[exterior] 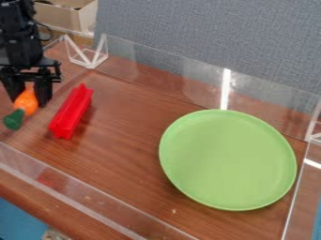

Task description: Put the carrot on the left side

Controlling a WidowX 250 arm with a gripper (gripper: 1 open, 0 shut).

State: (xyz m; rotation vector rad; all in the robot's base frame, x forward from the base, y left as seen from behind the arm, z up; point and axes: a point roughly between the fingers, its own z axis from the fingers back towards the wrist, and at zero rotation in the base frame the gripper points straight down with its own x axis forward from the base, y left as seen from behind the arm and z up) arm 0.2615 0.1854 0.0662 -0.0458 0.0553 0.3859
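Observation:
At the far left of the table, the small orange carrot (22, 103) hangs tilted, its dark green stem end (13, 120) low and at or just above the wood. My black gripper (29, 94) points straight down over it. Its two fingers (47, 86) stand on either side of the carrot's upper part, shut on it. The carrot's top is partly hidden between the fingers.
A long red ridged bar (70, 111) lies just right of the gripper. A large round green plate (228, 157) fills the right half of the table. Low clear acrylic walls (75, 192) ring the wooden top. Cardboard boxes (69, 13) stand behind.

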